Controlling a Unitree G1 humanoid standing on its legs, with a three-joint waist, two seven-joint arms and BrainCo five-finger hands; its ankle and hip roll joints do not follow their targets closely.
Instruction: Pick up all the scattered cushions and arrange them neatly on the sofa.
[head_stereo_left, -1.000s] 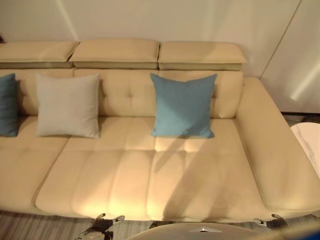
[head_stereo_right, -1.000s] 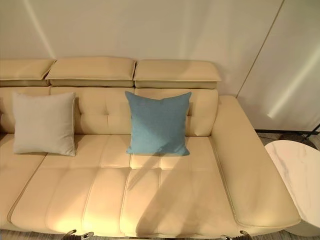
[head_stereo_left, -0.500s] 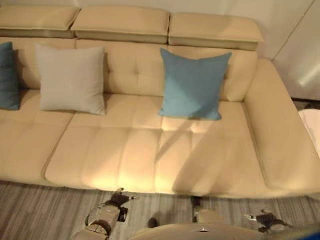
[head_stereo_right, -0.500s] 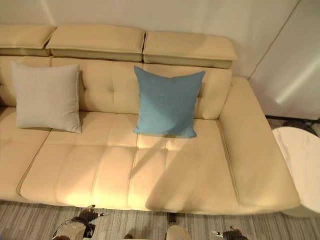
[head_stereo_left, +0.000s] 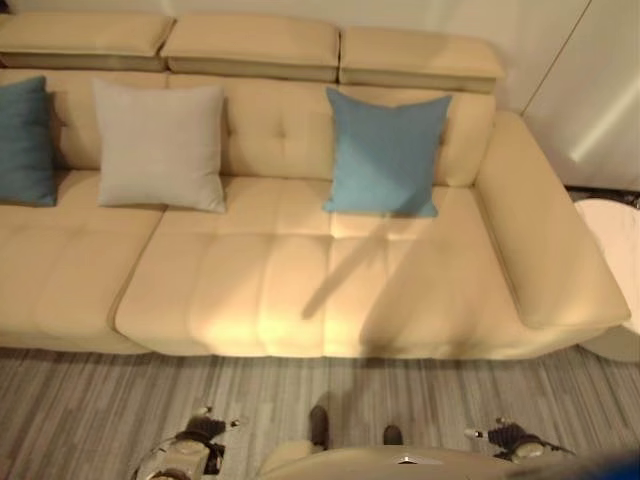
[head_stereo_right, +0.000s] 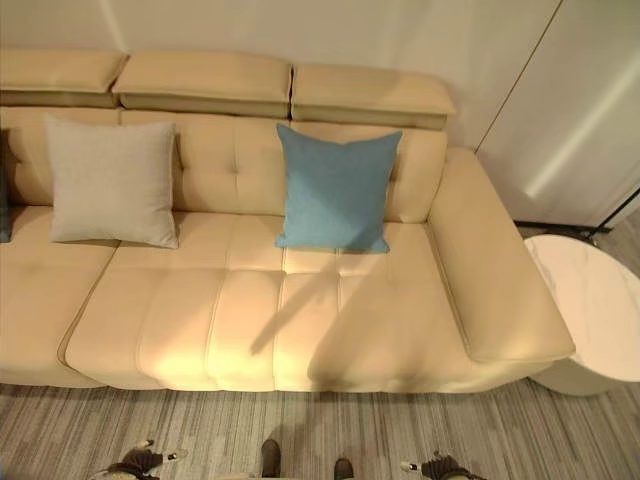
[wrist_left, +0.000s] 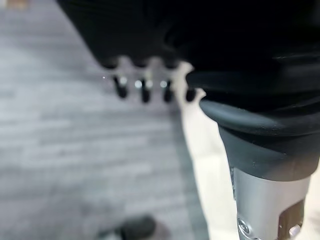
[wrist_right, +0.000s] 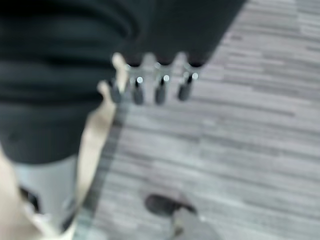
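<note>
- The beige sofa (head_stereo_left: 300, 290) runs lengthwise across the head views, its back against the wall and its seat edge toward the robot.
- Three cushions stand upright against the backrest, their square faces turned out toward the robot: a blue cushion (head_stereo_left: 386, 153) near the right armrest, a light grey cushion (head_stereo_left: 161, 146) further left, and a dark blue cushion (head_stereo_left: 24, 140) at the left border of the left eye view.
- The blue cushion and the grey one stand well apart; the grey one and the dark blue one stand near each other.
- A round white side table (head_stereo_right: 591, 305) stands on the floor just beside the sofa's right end.
- The left hand (head_stereo_left: 203, 434) and right hand (head_stereo_left: 507, 437) hang low over the grey striped floor (head_stereo_left: 90, 400), at the bottom of the head views.
- In the wrist views the left fingers (wrist_left: 144, 90) and right fingers (wrist_right: 160, 90) point straight down in a row, relaxed and holding nothing.
- Compared with half a second ago, the whole view has shifted: more floor shows in front of the sofa, while the cushions keep their places on it.
</note>
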